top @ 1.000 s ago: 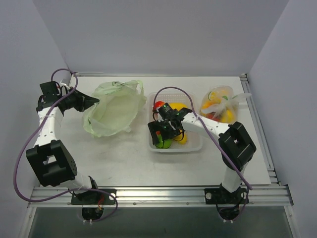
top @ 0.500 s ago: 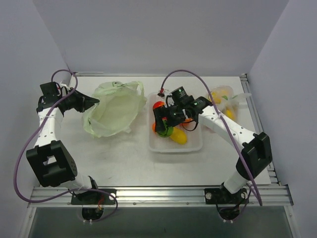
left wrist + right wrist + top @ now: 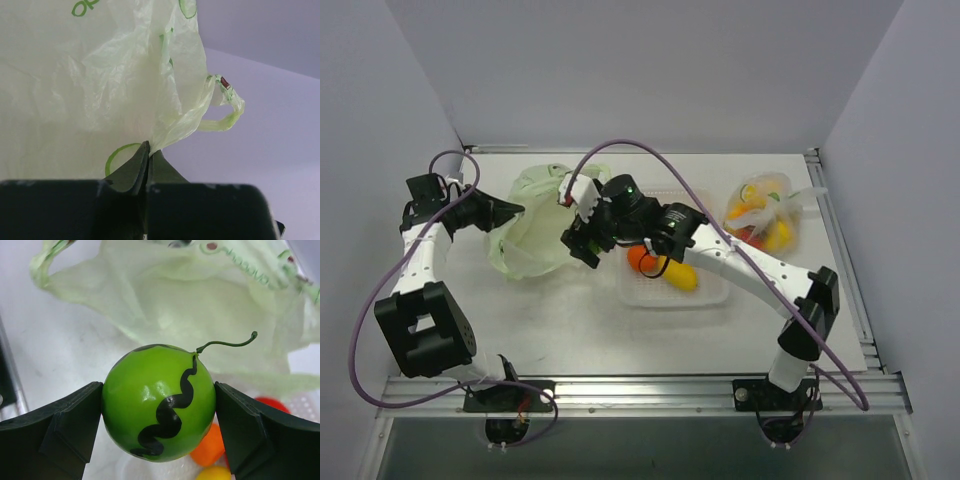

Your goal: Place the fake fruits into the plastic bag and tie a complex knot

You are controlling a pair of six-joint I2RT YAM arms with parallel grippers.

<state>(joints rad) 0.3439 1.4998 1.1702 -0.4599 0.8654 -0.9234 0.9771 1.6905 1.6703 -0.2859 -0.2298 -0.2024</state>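
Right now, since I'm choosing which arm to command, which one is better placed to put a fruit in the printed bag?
Right, I'd say. The right gripper grips the green fruit beside the plastic bag; the left gripper is shut on the bag's film.

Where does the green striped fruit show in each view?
Top external: hidden under the right claw, above the plastic bag's right side.
Left wrist: not in it.
Right wrist: green striped fruit centre frame, gripped between the claw's fingers.
Shared landmark: the plastic bag, visible in all three.
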